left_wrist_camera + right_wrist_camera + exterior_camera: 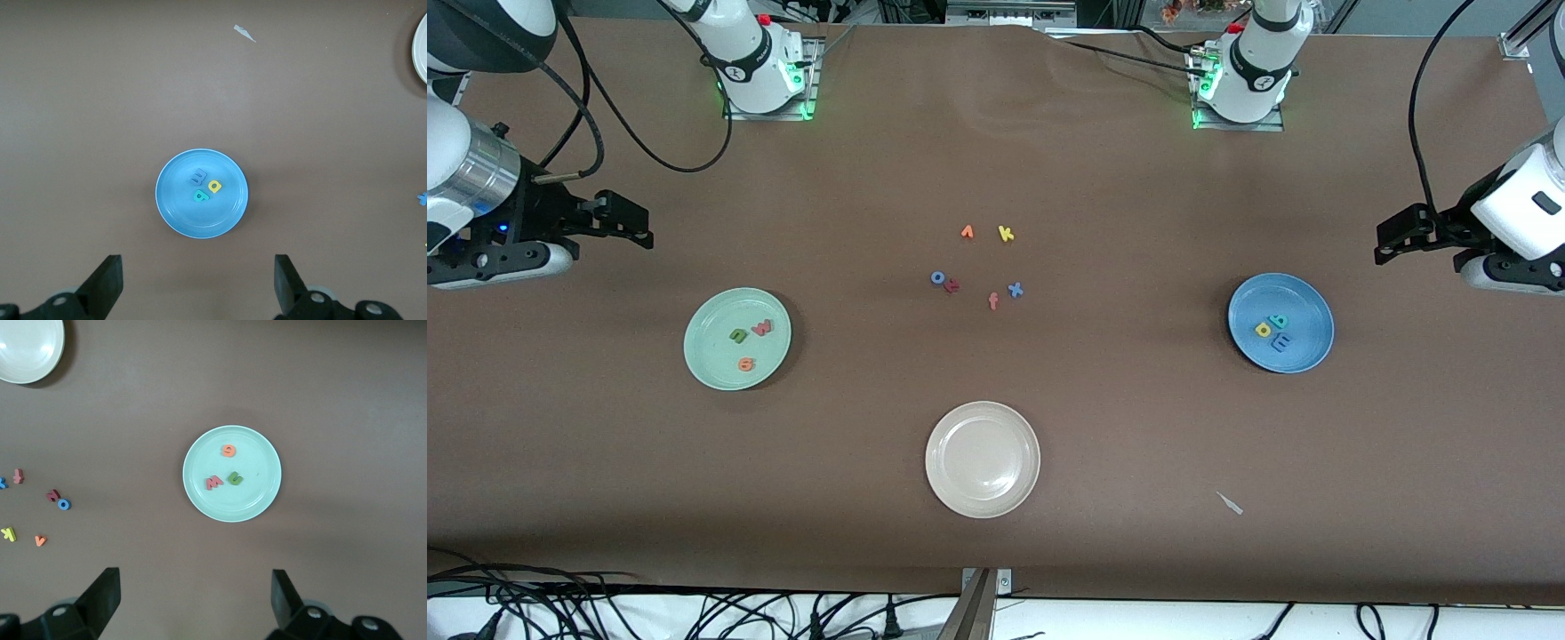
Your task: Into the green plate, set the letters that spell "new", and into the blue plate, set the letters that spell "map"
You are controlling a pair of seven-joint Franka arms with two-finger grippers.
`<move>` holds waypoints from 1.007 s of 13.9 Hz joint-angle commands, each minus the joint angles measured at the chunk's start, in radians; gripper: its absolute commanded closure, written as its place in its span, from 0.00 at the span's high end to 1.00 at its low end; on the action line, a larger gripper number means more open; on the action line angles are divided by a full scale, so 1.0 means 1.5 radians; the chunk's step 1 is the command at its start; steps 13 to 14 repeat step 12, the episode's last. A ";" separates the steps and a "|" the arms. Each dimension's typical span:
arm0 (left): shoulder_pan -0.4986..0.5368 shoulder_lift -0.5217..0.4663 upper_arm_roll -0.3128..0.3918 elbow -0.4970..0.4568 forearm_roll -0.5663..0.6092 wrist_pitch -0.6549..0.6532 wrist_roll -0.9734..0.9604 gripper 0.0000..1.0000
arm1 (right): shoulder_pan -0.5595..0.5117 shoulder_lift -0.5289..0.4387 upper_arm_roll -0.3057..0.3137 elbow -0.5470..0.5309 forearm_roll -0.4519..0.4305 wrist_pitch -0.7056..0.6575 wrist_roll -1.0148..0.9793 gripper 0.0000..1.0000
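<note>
The green plate (pixel 698 351) holds an olive n (pixel 738 335), a salmon-red w (pixel 762 328) and an orange e (pixel 746 363); the right wrist view shows the same plate (pixel 257 493) and letters. On the blue plate (pixel 1307 307) lie a teal a (pixel 1279 320), a yellow p (pixel 1264 330) and a blue m (pixel 1280 341), also visible on the plate (pixel 177 207) in the left wrist view. My right gripper (pixel 636 222) (pixel 193 603) hangs open and empty over bare table at the right arm's end. My left gripper (pixel 1380 242) (pixel 198 287) hangs open and empty over bare table at the left arm's end.
An empty beige-white plate (pixel 983 458) sits near the front edge. Mid-table lie loose letters: an orange angular one (pixel 967 232), yellow k (pixel 1006 234), blue o (pixel 938 277), pink f (pixel 993 301), blue x (pixel 1015 290). A white scrap (pixel 1230 503) lies toward the front.
</note>
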 commanded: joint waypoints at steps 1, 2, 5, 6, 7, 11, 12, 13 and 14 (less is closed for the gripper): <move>0.002 -0.014 0.003 -0.015 -0.014 0.009 0.015 1.00 | -0.001 -0.006 0.006 0.004 -0.018 -0.012 -0.021 1.00; 0.002 -0.014 0.003 -0.015 -0.014 0.009 0.015 1.00 | -0.001 -0.006 0.006 0.005 -0.023 -0.012 -0.021 1.00; 0.002 -0.014 0.003 -0.015 -0.014 0.010 0.015 1.00 | -0.001 -0.007 0.007 0.006 -0.028 -0.012 -0.022 1.00; 0.002 -0.014 0.003 -0.015 -0.014 0.011 0.015 1.00 | -0.001 -0.008 0.007 0.006 -0.028 -0.012 -0.020 1.00; 0.002 -0.014 0.003 -0.015 -0.014 0.013 0.015 1.00 | -0.001 -0.009 0.007 0.006 -0.028 -0.012 -0.019 1.00; 0.002 -0.014 0.004 -0.015 -0.014 0.014 0.015 1.00 | -0.001 -0.008 0.007 0.006 -0.029 -0.012 -0.019 1.00; 0.002 -0.014 0.004 -0.015 -0.014 0.014 0.015 1.00 | -0.001 -0.008 0.007 0.006 -0.030 -0.012 -0.020 1.00; 0.002 -0.014 0.004 -0.015 -0.014 0.014 0.015 1.00 | -0.001 -0.008 0.007 0.006 -0.030 -0.012 -0.020 1.00; 0.002 -0.014 0.004 -0.015 -0.014 0.014 0.015 1.00 | -0.001 -0.008 0.007 0.006 -0.030 -0.012 -0.020 1.00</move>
